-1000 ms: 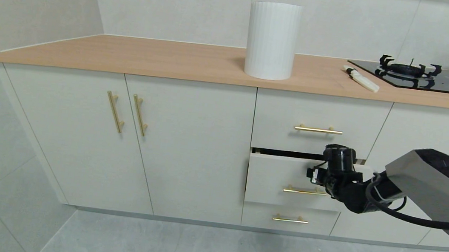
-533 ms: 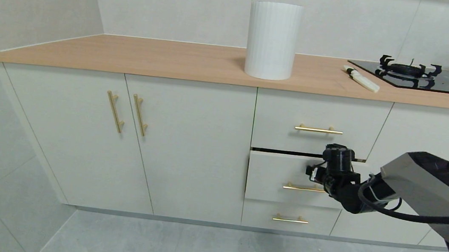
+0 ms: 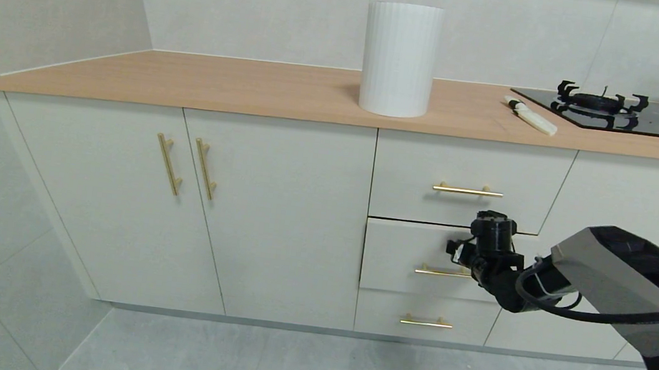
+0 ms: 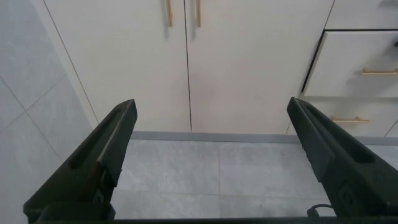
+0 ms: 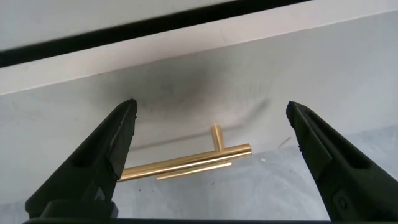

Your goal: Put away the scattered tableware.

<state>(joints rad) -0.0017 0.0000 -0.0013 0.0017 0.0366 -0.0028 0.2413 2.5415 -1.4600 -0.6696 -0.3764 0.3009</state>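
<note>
Nearly shut middle drawer (image 3: 403, 254) (contents hidden); right hand (image 5: 211, 115) gaping, empty, at handle (image 5: 186, 163).

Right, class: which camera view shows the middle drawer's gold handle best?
The right wrist view: the handle sits close before the open right hand. The head view shows it small, its end behind that hand; the left wrist view, tiny at the edge.

From the head, the camera looks forward and down over the countertop (image 3: 254, 84) and cabinet fronts (image 3: 277, 204), from well back. The right wrist camera sits right up against the middle drawer (image 5: 280, 74), facing its brass handle (image 5: 186, 163). The left wrist camera hangs low, farther off, facing cupboard doors (image 4: 249, 62) and floor (image 4: 205, 168); all three catch that drawer.
</note>
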